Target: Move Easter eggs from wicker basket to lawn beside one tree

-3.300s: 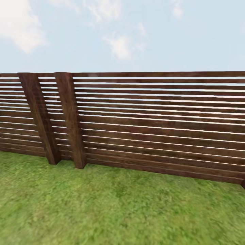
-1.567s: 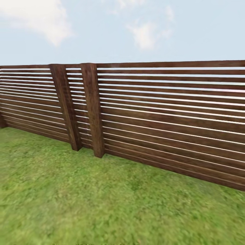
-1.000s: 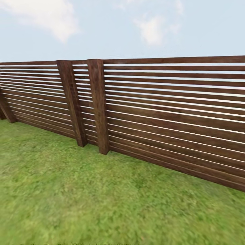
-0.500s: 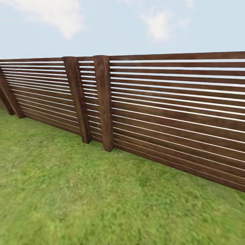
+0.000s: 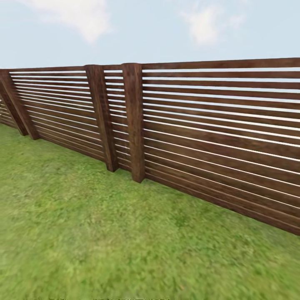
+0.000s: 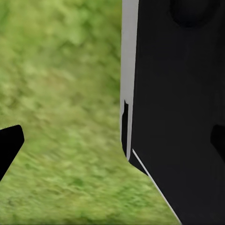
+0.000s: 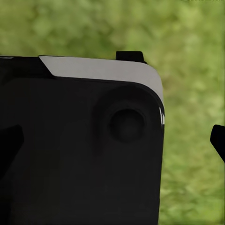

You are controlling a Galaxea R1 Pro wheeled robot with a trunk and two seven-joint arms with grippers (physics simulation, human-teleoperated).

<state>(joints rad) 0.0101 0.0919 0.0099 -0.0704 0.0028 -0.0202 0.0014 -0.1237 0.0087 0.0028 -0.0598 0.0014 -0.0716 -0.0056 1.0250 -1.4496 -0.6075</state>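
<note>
The lawn (image 5: 104, 233) spreads as mottled green grass across the lower half of the head view. It also shows blurred under both wrist cameras (image 6: 61, 93) (image 7: 192, 56). The Easter eggs, the wicker basket and the tree are out of view. My left gripper (image 6: 112, 143) is open, one black fingertip (image 6: 9, 145) at the picture's edge over grass, with nothing between the fingers. My right gripper (image 7: 112, 140) is open too, with a fingertip (image 7: 218, 140) at the far edge and nothing held.
A dark brown slatted wooden fence (image 5: 216, 137) runs across the head view. It has two thick posts (image 5: 134, 121) close together and a further pair of posts at far left. A black robot body panel (image 6: 183, 117) (image 7: 70, 154) sits behind each gripper.
The whole head view has shifted: the fence posts slide to the right in the picture and more fence appears at the left, so the camera is moving. Nothing in the scene itself moved.
</note>
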